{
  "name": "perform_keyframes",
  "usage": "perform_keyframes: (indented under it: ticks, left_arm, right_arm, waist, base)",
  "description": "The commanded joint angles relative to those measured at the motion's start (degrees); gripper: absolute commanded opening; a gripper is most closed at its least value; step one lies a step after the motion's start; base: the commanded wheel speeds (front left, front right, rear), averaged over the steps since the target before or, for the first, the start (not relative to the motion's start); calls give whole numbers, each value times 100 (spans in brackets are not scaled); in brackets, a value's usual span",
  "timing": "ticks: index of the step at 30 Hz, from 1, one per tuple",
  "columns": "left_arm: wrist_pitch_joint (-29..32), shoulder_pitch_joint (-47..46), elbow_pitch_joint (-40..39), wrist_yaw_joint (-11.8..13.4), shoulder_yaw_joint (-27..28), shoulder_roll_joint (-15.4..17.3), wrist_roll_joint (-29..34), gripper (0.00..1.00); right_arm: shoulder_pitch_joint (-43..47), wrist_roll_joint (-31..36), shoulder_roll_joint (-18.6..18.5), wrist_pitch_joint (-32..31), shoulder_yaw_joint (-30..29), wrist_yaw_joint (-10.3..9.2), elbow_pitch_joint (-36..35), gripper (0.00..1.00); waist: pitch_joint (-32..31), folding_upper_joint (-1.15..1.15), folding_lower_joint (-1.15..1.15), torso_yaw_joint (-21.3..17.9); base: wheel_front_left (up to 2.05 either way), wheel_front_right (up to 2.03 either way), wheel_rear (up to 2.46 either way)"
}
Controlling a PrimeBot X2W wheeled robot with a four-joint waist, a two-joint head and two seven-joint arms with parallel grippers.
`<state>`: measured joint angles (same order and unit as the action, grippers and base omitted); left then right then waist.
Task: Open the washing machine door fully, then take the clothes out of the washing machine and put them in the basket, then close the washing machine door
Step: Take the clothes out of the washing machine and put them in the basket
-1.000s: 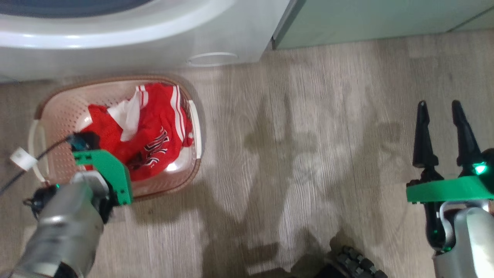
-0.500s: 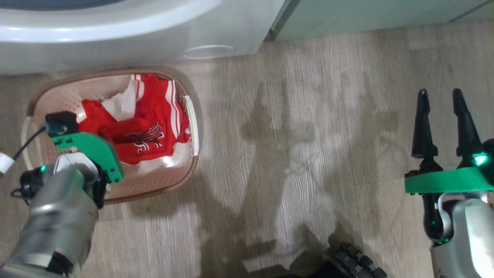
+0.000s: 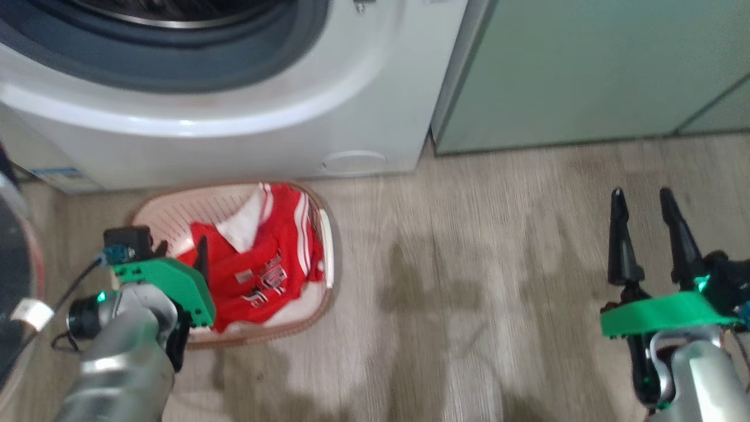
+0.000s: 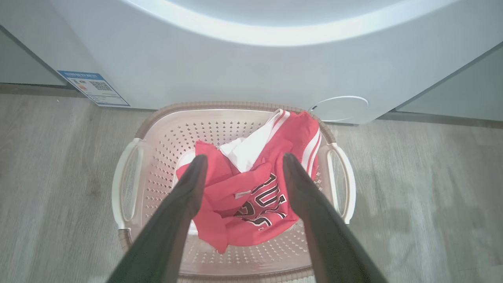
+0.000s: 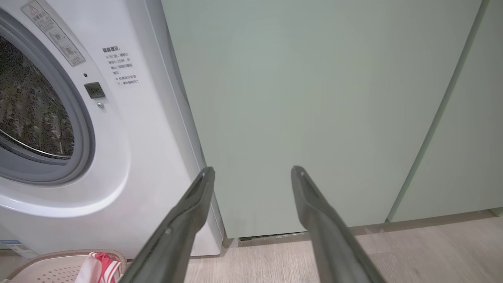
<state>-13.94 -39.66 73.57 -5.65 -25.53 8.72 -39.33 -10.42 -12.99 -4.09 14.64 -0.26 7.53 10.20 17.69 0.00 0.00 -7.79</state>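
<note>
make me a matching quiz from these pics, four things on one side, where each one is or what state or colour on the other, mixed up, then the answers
Column one
1. clothes
2. basket
3. left gripper
4. cabinet

Column two
a. on the floor in front of the washing machine
b. pale green, beside the washing machine
c. open, over the basket
d. heaped inside the basket

Pairs: 1-d, 2-a, 3-c, 4-b

This looks like a home laundry corner. A white front-loading washing machine (image 3: 375, 88) stands on a wood-look plank floor (image 3: 469, 264) beside pale green cabinets (image 3: 586, 70). A perforated laundry basket (image 4: 220, 106) holding a red jersey (image 4: 251, 184) sits in front of it.
</note>
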Motion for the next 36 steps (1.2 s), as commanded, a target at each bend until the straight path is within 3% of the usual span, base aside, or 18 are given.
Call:
perform_keyframes:
  ticks: [1,4,7,11,17,26,36]
  left_arm:
    - [-92,106,-173,-55,109,207,52,100]
    - [-102,371,-872,-60,290,339,207,100]
    - [-104,803,-1702,105,617,445,523,100]
    - [-105,1413,-2646,260,1213,460,894,100]
    - [-105,2148,-3688,252,1957,412,1429,100]
    - [-106,2725,-4340,147,2702,275,1917,100]
    - [-106,2898,-4359,-20,2956,161,2119,100]
  right_arm:
    - [136,-48,-84,36,161,-4,-113,100]
    - [275,-69,-92,36,221,-4,-68,100]
    - [414,-97,-105,36,251,-4,-29,100]
    - [551,-154,-92,36,258,-4,-19,100]
    - [665,-181,-75,36,228,-4,-49,100]
    - [861,-164,-23,36,34,-4,-86,100]
    - [953,-154,50,36,-56,-4,-91,100]
  waist:
    - [-584,0,0,221]
    - [-901,0,0,284]
    - [-1163,0,0,351]
    - [-1465,0,0,409]
    - [-1717,0,0,465]
    - [-1932,0,0,525]
    - [-2008,0,0,509]
  base:
    - [0,0,0]
    - [0,0,0]
    - [0,0,0]
    - [0,0,0]
    - [0,0,0]
    - [0,0,0]
    - [0,0,0]
